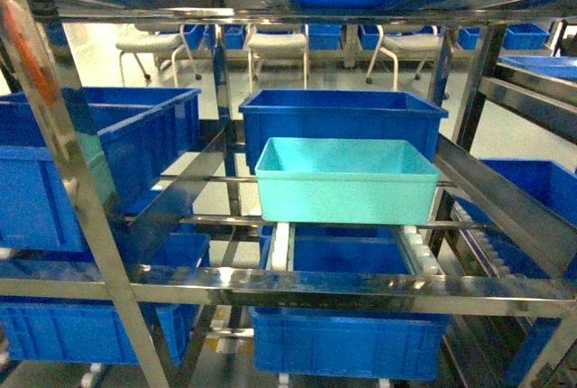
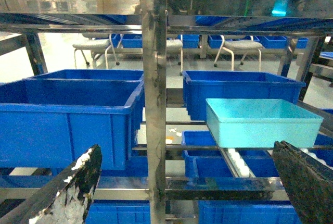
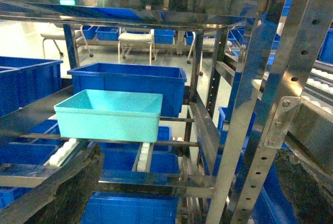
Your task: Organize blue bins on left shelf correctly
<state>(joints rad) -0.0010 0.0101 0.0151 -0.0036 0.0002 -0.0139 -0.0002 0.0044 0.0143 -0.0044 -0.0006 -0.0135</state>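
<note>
One light turquoise bin (image 1: 347,180) sits on the roller rails of the left shelf's (image 1: 343,284) middle tier, in front of a royal-blue crate. The left wrist view has this bin (image 2: 263,122) right of a steel upright (image 2: 154,78). In the right wrist view the bin (image 3: 106,115) is at the left, with a perforated upright (image 3: 250,104) close by. My left gripper (image 2: 186,148) is open, short of the rack, nothing between its fingers (image 2: 73,193). My right gripper (image 3: 188,151) is open too and holds nothing. Neither gripper shows in the head view.
Royal-blue crates fill the rack: one at the left (image 1: 81,153), one behind the turquoise bin (image 1: 343,113), others on the lower tier (image 1: 347,343). A second rack with a blue crate (image 1: 532,180) stands at the right. White chairs (image 1: 270,45) stand on the floor beyond.
</note>
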